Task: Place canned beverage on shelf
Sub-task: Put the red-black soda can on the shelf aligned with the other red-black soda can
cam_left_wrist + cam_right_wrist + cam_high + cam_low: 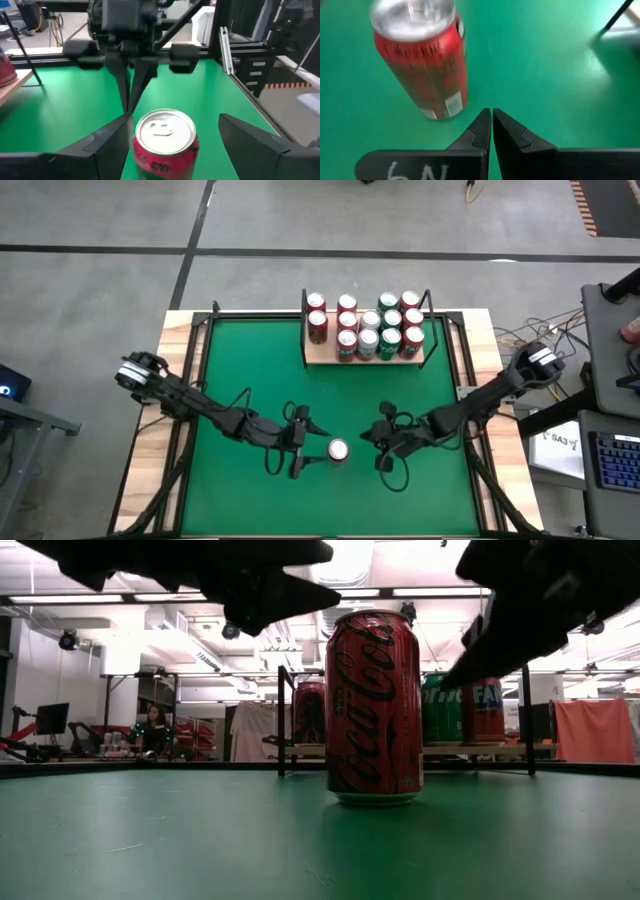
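A red canned beverage stands upright on the green tabletop near its front middle, also seen in the low view. My left gripper is open at the can's left. Its two fingers point toward the can but end at its left side, with a clear gap on one side. Whether the other finger touches the can cannot be told. My right gripper is shut, just right of the can and apart from it, its fingertips tilted down. The shelf stands at the far middle.
Several red, green and silver cans stand packed on the shelf board, between its black uprights. Green felt lies bare between the shelf and the arms. Wooden strips and black frame rails edge the table. A person sits far behind it.
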Controlling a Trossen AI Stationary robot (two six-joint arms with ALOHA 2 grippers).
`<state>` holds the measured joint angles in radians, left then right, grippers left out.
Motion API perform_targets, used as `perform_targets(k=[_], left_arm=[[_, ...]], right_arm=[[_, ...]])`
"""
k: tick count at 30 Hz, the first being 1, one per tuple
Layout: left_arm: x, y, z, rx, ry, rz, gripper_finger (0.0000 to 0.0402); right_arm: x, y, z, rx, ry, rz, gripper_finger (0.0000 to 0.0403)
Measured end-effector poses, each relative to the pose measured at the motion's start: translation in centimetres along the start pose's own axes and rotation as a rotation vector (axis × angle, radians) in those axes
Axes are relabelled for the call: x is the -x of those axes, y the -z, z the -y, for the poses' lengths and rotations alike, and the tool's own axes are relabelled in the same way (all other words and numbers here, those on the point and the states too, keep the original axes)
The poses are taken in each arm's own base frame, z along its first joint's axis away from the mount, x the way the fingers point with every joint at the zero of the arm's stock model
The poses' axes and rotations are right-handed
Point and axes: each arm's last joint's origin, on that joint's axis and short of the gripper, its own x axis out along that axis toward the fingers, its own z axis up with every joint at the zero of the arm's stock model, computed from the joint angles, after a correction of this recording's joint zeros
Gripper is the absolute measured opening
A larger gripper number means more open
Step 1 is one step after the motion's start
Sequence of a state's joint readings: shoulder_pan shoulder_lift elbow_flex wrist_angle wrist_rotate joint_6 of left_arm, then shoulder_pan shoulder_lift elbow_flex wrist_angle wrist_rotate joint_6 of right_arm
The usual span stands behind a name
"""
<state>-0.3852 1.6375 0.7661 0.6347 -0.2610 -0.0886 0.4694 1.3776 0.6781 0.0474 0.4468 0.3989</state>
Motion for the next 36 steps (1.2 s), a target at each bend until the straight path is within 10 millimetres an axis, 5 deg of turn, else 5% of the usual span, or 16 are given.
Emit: perform_targets(k=[10,27,36], left_arm=[[-0.3,-0.9,0.5,-0.029,-0.009,-0.181,0.0278],[-0.8,0.2,0.5,-0.061,-0.021,-0.3,0.0278],[-2.4,2.5,0.7,-0.038,-0.033,-0.342,0.0278]], right_arm=[[-1.4,0.5,-0.5,0.006,0.007,-0.016,0.0047],[-2.6,0.0,-1.7,-0.077,-0.086,0.04,0.0348],[-5.8,1.2,-2.9,-0.006,-0.123,0.136,0.037]])
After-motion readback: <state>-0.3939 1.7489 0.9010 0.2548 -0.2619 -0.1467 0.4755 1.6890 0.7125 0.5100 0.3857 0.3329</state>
